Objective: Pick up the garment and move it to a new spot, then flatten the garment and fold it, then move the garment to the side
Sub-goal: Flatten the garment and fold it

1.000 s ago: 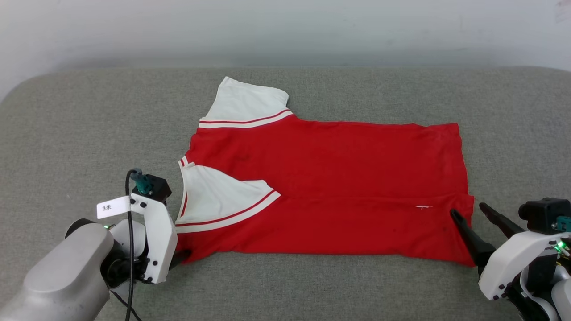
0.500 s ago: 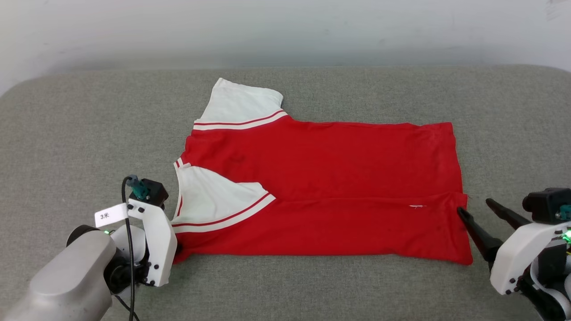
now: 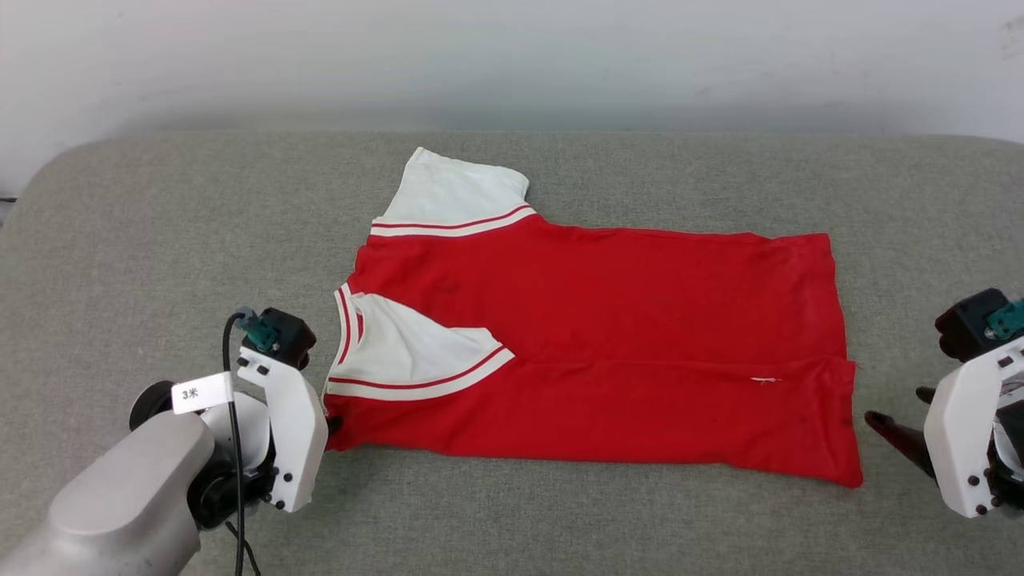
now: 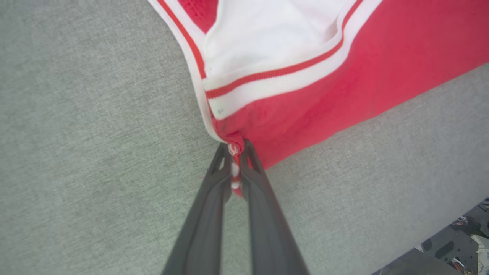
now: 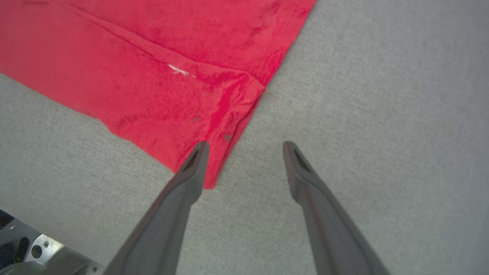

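Note:
The garment (image 3: 600,320) lies flat on the grey padded surface (image 3: 160,240), collar end to the left and hem to the right. Its near long edge is folded over the body, with one white sleeve (image 3: 416,352) on top and the other (image 3: 456,192) sticking out at the far side. Its numerals are hidden. My left gripper (image 4: 235,151) is shut on the garment's near-left corner (image 3: 340,428). My right gripper (image 5: 246,147) is open just off the near-right hem corner (image 5: 208,183), with its left finger over the hem edge and nothing between the fingers.
The grey surface runs wide on all sides of the garment, with rounded far corners and a pale wall (image 3: 512,56) behind. Its front edge and a bit of floor (image 4: 458,244) show in the left wrist view's lower right corner.
The head camera has shifted slightly. My right gripper, open throughout, has drawn back to the right, off the hem. My left gripper has closed on the near-left corner.

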Controlling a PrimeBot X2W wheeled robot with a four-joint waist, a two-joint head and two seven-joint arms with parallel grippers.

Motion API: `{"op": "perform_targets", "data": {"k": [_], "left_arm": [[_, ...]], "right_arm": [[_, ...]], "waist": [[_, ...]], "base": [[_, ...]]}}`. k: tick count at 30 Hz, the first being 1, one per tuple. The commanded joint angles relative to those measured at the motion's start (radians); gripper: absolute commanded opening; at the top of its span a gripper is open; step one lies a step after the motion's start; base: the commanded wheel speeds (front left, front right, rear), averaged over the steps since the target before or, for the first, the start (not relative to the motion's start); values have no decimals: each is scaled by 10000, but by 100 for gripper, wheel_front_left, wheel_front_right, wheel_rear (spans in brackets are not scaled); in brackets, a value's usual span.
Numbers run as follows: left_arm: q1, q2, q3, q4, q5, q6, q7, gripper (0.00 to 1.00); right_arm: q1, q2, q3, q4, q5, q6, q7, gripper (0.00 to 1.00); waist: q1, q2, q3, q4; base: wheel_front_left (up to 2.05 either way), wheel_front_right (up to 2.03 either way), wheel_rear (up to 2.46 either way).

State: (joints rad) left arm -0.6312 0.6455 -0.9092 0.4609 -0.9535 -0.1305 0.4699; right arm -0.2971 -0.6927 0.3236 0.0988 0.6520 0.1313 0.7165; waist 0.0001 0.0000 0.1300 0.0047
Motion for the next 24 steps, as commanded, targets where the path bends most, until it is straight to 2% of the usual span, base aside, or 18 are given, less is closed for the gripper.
{"op": "perform_targets", "data": {"k": [1,5,9,14,18,19,22,23,24], "left_arm": [[-72,-19,-29,-71,63,21,-77,0],[-182,-118,-66,-299,180,78,-155,0],[-309,-165,-88,-458,259,126,-209,0],[-426,-192,-117,-595,376,167,-265,0],[-464,-242,-180,-604,467,176,-321,0],[-442,-257,-220,-576,500,173,-357,0],[-355,-212,-239,-534,482,174,-374,0],[-305,-185,-246,-519,479,183,-392,0],[-248,-163,-250,-508,466,191,-399,0]], "right_arm": [[-170,-64,75,18,137,-12,227,100],[-299,-78,414,302,400,-12,1056,100],[-396,250,637,770,452,-12,1276,100],[-489,638,990,1596,208,-12,1096,100],[-139,996,1735,2446,120,-9,909,100],[-37,1290,2025,2937,207,-8,512,100],[-84,1371,2435,3183,268,6,260,100],[-135,1365,2503,3209,334,6,115,39],[-230,1361,2518,3240,401,6,-36,0]], "waist": [[-1,0,51,66],[-1,0,216,231],[-1,0,415,357],[-1,0,688,482],[-1,0,812,542],[-1,0,848,548],[-1,0,815,501],[-1,0,780,468],[-1,0,739,437]], "base": [[0,0,0],[0,0,0],[0,0,0],[0,0,0],[0,0,0],[0,0,0],[0,0,0],[0,0,0],[0,0,0]]}}
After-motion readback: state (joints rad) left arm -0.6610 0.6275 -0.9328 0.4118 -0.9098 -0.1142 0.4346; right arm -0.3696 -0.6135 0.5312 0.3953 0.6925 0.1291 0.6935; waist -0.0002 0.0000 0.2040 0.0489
